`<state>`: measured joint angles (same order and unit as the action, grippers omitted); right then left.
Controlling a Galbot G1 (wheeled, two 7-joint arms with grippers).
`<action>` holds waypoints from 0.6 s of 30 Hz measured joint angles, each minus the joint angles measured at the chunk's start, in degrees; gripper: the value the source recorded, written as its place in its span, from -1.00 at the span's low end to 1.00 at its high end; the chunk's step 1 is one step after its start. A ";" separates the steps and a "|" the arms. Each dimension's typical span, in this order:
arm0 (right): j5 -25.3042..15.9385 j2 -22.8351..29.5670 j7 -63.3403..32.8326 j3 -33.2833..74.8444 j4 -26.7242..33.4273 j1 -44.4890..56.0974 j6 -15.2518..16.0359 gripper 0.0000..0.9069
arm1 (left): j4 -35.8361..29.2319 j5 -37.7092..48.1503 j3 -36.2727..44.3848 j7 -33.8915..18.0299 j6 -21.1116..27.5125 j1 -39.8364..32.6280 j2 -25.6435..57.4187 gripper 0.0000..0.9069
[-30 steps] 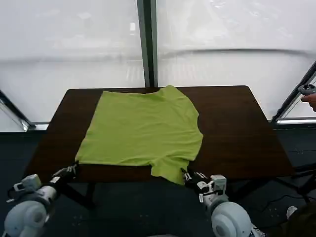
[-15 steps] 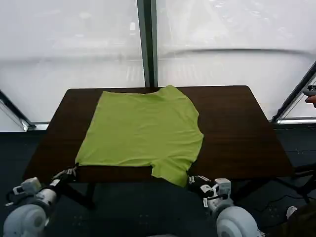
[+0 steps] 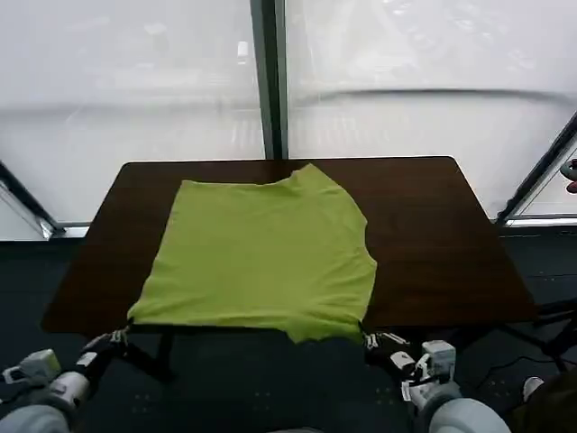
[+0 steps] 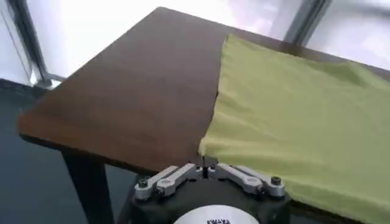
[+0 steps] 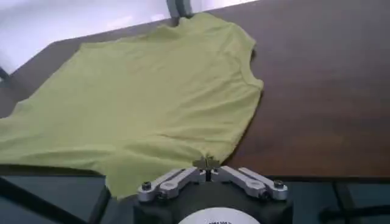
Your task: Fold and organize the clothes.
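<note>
lying flat across the middle of the dark table (image 3: pixel 433 234), the lime-green t-shirt (image 3: pixel 261 253), spread open, near side and near sleeve overhanging the table's near edge a little. pinching the near left corner of the hem between closed fingers, the left gripper (image 3: pixel 119 336), fingertips meeting on the cloth at the table's edge in the left wrist view (image 4: pixel 206 163). pinching the near shoulder by the sleeve likewise, the right gripper (image 3: pixel 368 339), jaws drawn together on a small tuck of fabric just off the table's edge (image 5: pixel 207 162). holding both points low, at table height, cloth between them lying fairly taut and smooth.

judging by this, being at the flattening step: shirt squared to the near edge, no fold made yet, most of the task remaining. calling next, probably, for lifting both points together and carrying them toward the far side, keeping the two grippers level and evenly spaced so the near side lands straight. risking otherwise a skewed fold, or the far sleeve (image 3: pixel 311 176) bunching where it is already slightly humped near the far edge.
</note>
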<state>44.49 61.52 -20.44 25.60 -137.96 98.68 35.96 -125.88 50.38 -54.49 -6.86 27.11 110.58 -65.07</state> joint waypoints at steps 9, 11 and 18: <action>1.00 0.95 1.10 -1.13 4.12 -8.16 -1.55 -1.00 | -2.20 -0.01 0.48 -0.35 0.11 -3.43 -1.06 -1.00; 0.87 1.43 1.34 -1.87 5.53 -10.32 -2.11 -1.00 | -2.19 -0.06 1.05 -1.05 0.71 -5.13 -0.97 -1.00; 0.19 2.90 0.95 -4.35 11.03 -17.12 -2.05 -1.00 | -0.68 -0.18 3.96 -2.47 1.70 -13.46 0.05 -1.00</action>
<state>44.68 64.42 -19.49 21.26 -126.93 81.56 33.91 -126.56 50.21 -50.53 -9.33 28.81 97.12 -65.01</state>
